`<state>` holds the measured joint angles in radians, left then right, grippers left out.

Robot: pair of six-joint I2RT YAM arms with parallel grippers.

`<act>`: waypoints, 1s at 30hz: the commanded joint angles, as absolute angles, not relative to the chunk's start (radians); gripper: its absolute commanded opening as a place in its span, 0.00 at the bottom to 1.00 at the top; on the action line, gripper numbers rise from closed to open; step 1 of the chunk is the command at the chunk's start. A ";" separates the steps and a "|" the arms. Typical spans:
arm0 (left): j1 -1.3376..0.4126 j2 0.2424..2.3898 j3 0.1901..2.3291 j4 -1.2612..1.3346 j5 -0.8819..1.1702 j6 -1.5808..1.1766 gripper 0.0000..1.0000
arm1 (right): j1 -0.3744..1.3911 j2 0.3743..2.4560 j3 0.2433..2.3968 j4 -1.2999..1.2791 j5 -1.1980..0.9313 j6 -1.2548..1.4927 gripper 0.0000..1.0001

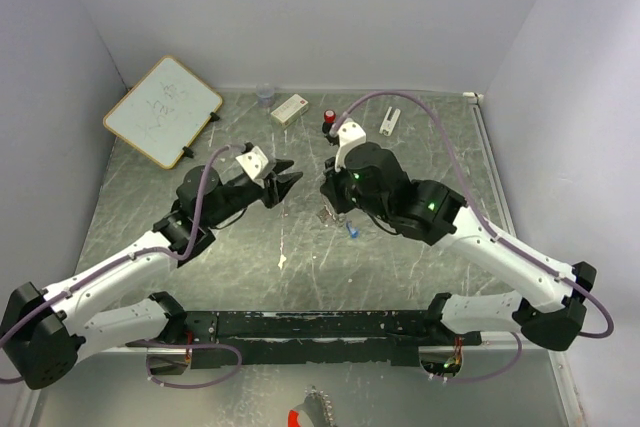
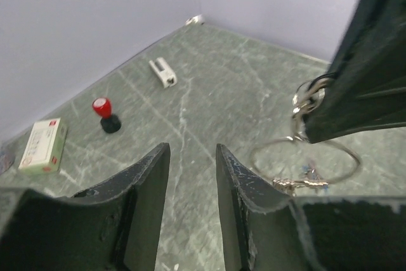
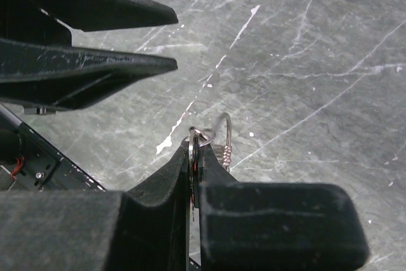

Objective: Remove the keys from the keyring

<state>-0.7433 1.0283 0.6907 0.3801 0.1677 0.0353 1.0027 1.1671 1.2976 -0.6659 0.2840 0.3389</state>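
Note:
My right gripper [image 3: 198, 157] is shut on a flat silver key, and a small split ring [image 3: 202, 136] sticks out past its tips. The keyring [image 2: 304, 155], a thin silver wire loop, hangs from that ring; it also shows in the right wrist view [image 3: 225, 132]. More silver keys [image 2: 301, 184] dangle at its bottom. From above, the bunch [image 1: 325, 213] sits under the right gripper [image 1: 328, 195]. A blue-headed key [image 1: 352, 230] shows beside it; I cannot tell if it is on the loop. My left gripper [image 2: 192, 157] is open and empty, just left of the loop [image 1: 287, 183].
A red-and-black knob [image 1: 329, 123] stands at the back, with a small box [image 1: 290, 109], a white plastic piece [image 1: 389, 121] and a clear cup [image 1: 265, 95] near the back wall. A whiteboard [image 1: 162, 110] leans at the back left.

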 commanded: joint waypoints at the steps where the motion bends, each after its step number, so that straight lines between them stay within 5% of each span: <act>1: -0.747 0.996 0.682 0.486 0.313 -0.019 0.47 | 1.008 1.210 1.376 -0.734 0.244 0.324 0.00; 11: -0.747 0.976 0.644 0.555 0.433 -0.059 0.57 | 1.008 1.269 1.472 -0.828 0.240 0.319 0.00; 30: -0.748 1.034 0.617 0.597 0.401 -0.031 0.59 | 1.008 1.566 1.926 -1.375 0.278 0.390 0.00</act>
<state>-0.7433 1.0206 0.6289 0.5327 0.3771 -0.0376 1.0035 1.5429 1.8439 -1.2282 0.3050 0.3634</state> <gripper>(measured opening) 0.592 0.026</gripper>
